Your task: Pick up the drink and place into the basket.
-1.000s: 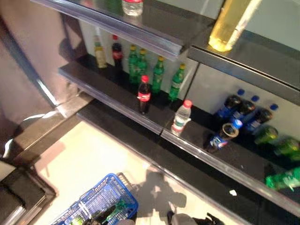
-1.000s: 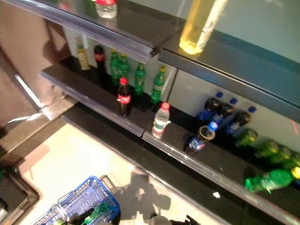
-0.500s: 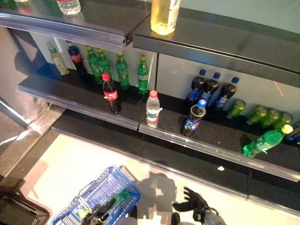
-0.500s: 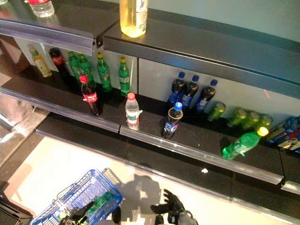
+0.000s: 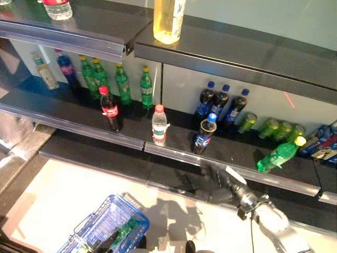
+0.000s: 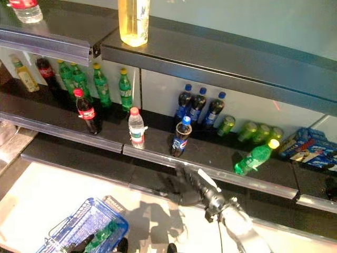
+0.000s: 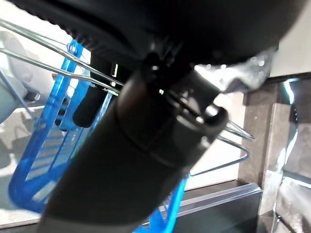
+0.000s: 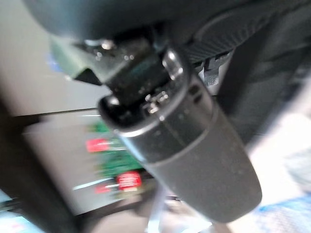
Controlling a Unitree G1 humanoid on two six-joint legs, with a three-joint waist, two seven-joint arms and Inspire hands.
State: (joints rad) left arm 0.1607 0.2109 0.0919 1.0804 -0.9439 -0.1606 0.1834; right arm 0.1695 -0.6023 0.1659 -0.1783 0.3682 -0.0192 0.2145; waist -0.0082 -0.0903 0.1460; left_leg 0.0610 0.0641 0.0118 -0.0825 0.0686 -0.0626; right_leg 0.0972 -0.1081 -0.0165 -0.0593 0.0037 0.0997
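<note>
A dark bottle with a blue cap and blue label (image 5: 204,135) stands at the front of the middle shelf. My right hand (image 5: 220,176) is open with its fingers spread, just below and in front of that bottle, at the shelf's front rail, apart from it. My left hand (image 7: 146,121) is shut on the thin wire handles (image 7: 48,53) of the blue basket (image 5: 105,226), which hangs low at the left. A green drink (image 5: 124,232) lies in the basket.
On the middle shelf (image 5: 79,113) stand a clear bottle with a red cap (image 5: 159,124), a cola bottle (image 5: 110,108), green bottles (image 5: 121,84) and dark blue-capped bottles (image 5: 218,101). A green bottle (image 5: 279,155) stands upright at the front. A yellow bottle (image 5: 168,21) stands on the upper shelf.
The camera has swung right along the shelves. My right hand has risen from low near the floor to the shelf's front rail under the blue-label bottle. The basket still hangs low left.
</note>
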